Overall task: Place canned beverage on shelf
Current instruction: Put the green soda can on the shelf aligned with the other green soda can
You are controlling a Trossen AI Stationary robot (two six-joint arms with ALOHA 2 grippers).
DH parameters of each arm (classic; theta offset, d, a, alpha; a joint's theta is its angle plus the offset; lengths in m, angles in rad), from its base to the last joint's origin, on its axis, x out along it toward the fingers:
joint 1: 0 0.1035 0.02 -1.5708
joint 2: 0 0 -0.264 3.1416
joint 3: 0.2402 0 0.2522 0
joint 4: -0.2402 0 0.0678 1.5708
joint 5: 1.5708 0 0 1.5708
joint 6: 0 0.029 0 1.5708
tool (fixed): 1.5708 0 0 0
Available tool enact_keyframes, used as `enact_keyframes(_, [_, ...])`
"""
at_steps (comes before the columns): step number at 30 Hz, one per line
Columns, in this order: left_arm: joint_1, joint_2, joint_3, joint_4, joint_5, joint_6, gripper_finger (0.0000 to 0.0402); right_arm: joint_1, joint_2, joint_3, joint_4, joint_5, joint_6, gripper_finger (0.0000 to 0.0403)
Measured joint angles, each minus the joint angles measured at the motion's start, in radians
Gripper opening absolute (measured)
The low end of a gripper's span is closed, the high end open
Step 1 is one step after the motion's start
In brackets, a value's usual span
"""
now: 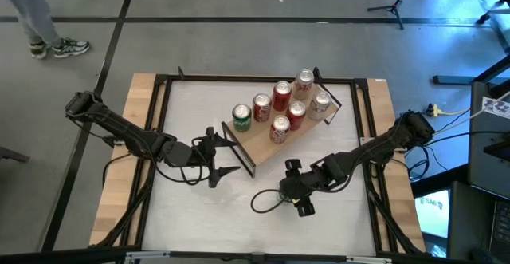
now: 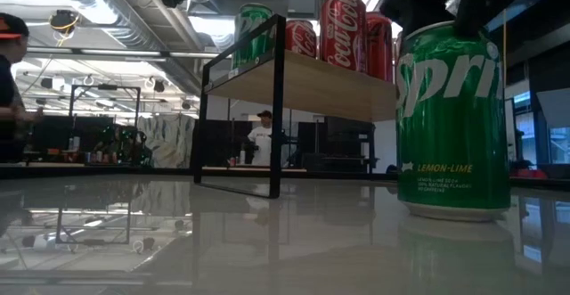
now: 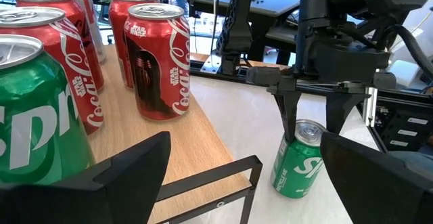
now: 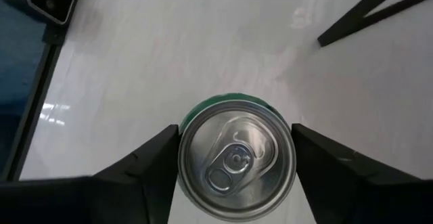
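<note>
Right arm reaches inward and points steeply down; right gripper (image 4: 237, 160) straddles the upright green can (image 4: 237, 158) on the worktop (image 1: 199, 208), jaws closed against its sides. The can stands in front of the shelf (image 1: 263, 140). Left gripper (image 1: 227, 151), jaws open, hovers beside the shelf end.

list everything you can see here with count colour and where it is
shelf: one, light wood with black frame ends, middle of the table
red cans: four, red, standing on the shelf
silver-topped cans: two, pale, body colour unclear, far right end of the shelf
green can on shelf: one, green, left end of the shelf
green Sprite can: one, green, upright on the table in front of the shelf
table: one, white top, wood edges, black frame
people: at least two, one white top, one dark top, in the room behind
left gripper: one, dark, jaws open, beside the shelf's left end
right gripper: one, dark, jaws either side of the Sprite can
</note>
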Motion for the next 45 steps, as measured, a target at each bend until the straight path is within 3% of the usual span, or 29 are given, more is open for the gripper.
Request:
enact_keyframes(16, [0.0,0.0,0.0,-0.002,-0.001,0.0,0.037,-0.053,0.0,0.0,-0.015,-0.111,-0.255,0.025])
enact_keyframes(45, [0.0,0.0,0.0,0.001,-0.004,0.0,0.037,-0.05,0.002,-0.002,0.001,-0.102,-0.254,0.0262])
